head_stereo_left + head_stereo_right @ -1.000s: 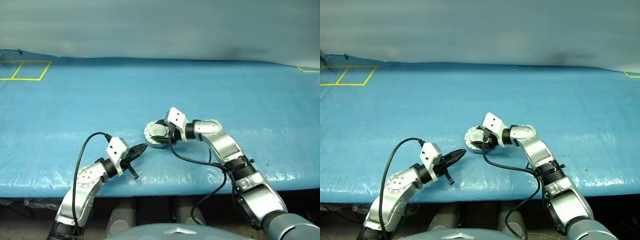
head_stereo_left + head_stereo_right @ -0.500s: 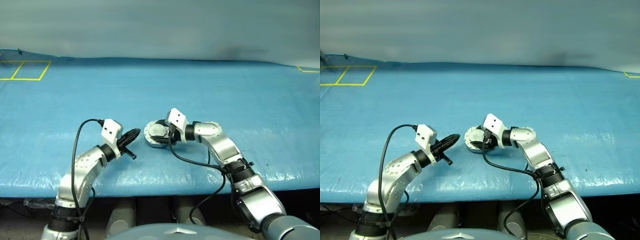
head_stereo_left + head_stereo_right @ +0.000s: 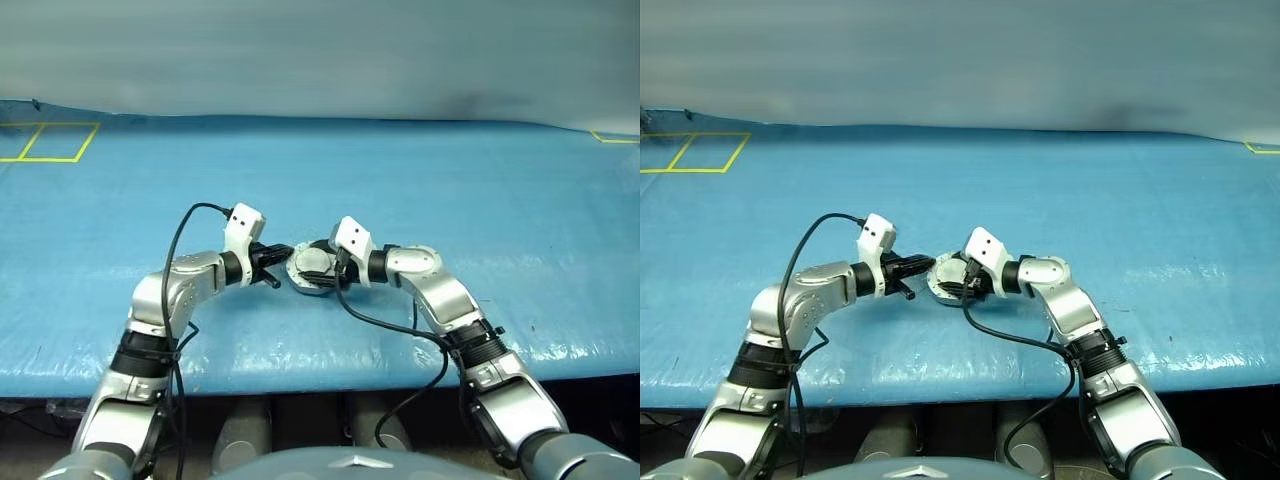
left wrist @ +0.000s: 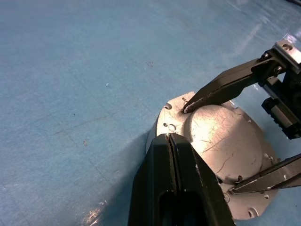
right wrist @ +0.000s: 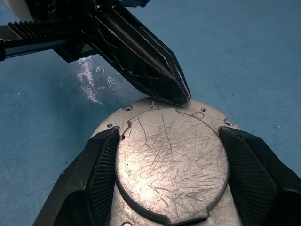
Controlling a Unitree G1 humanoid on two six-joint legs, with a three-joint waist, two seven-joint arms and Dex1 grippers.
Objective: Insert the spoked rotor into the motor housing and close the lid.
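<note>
**Pressing the lid home**

The housing (image 3: 313,272) sits on the blue table (image 3: 480,190), a little in from the near edge and about midway between the side edges. The lid (image 5: 171,162) lies flat over it, scratched grey face up, so I judge the rotor to be inside already, though I cannot see it. What is left is seating the lid fully.

My right gripper (image 5: 174,165) straddles the raised middle of the lid, its fingers (image 5: 101,169) spread wide, one pad on each side of the disc. My left gripper (image 4: 170,137) has its fingers pressed together into one blunt point, holding nothing. That point rests at the lid's flange on the side facing my left arm, just beside a small screw hole.

To do this well, I should let the right fingers act as the brace, so the housing cannot skate across the slick table cover. The left tip should push straight down on the flange, not sideways, since a slanted shove would tip the whole piece against my right fingers. Gentle, steady pressure suits it; the metal is hard and will not give. I cannot tell whether a gap remains under the rim, so I should press near the edge and check that the flange lies even all round.
</note>
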